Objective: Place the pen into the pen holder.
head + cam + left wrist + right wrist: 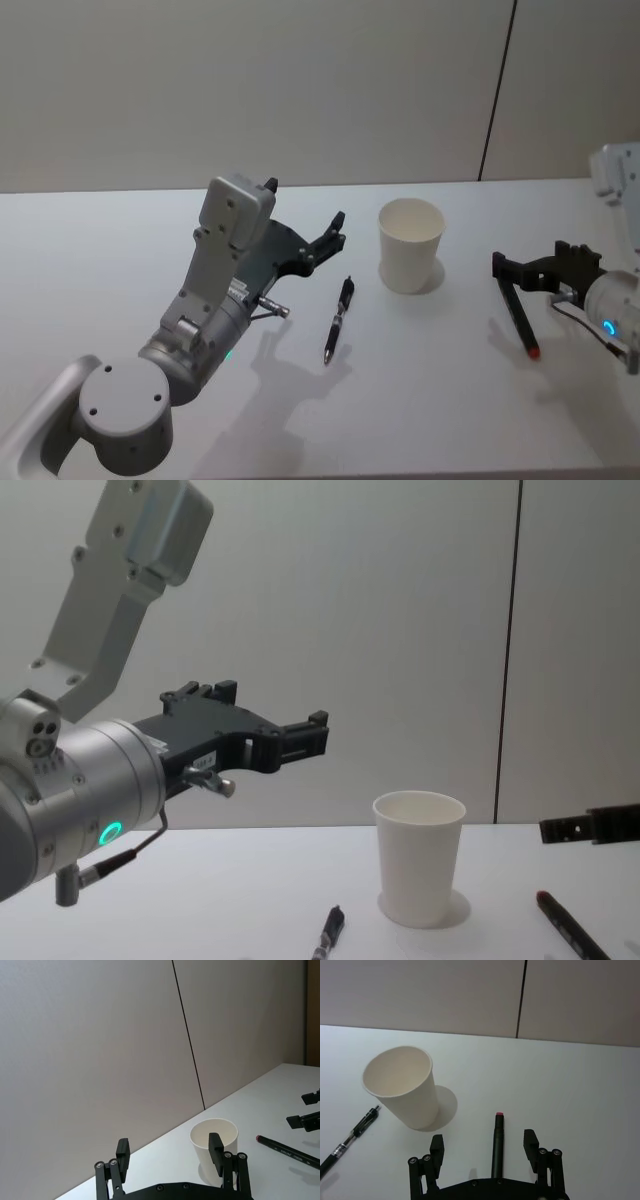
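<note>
Nearest the head camera, the left arm comes in over the near left corner of the white bench. Its left gripper hovers above the middle, fingers spread and empty. At the bench's middle lies the black click pen with a clear barrel. It is just left of, and apart from, the tapered white paper cup, which stands upright toward the far edge. Near the right edge the right gripper hangs low over a red-tipped black pen. From the left wrist, the right-hand finger partly hides the cup. From the right wrist, the right gripper's fingers stand apart on either side of the red-tipped pen, not pinching it. From the chest, the cup stands between the two pens, with the left gripper well above the bench.
</note>
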`<state>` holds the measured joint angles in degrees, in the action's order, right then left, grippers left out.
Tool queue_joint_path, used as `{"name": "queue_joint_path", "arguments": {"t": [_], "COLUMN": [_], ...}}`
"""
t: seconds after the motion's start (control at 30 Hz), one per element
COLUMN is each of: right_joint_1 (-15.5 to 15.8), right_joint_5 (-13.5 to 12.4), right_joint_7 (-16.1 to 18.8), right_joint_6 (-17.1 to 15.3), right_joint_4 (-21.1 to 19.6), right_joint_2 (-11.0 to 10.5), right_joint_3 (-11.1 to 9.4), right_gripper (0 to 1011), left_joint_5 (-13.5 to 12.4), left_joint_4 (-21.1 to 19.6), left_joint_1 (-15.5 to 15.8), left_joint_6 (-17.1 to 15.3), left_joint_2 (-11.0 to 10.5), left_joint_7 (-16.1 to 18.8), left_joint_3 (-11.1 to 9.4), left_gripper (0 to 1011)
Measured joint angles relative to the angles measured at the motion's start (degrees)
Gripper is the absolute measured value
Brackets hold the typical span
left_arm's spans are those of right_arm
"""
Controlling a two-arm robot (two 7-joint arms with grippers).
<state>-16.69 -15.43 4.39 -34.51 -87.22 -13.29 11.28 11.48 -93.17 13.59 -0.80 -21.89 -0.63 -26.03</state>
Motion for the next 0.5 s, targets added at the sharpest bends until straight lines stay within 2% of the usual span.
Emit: {"name": "queue_joint_path", "arguments": {"t": [0.5], "right_joint_1": [-5.8], "right_joint_5": [0.1], "right_joint_7": [-1.3], "right_joint_6": [-3.6], "right_joint_4": [8.5], "right_joint_2": [2.1], "right_joint_3": [-0.3], "right_gripper": [1001], "left_joint_5": [0.0], "left_joint_4": [0.0], "left_joint_1": [0.0], "left_joint_6": [0.0], "left_joint_2": [0.0], "left_joint_7": [0.0], "left_joint_3": [0.0], "left_gripper": [1003]}}
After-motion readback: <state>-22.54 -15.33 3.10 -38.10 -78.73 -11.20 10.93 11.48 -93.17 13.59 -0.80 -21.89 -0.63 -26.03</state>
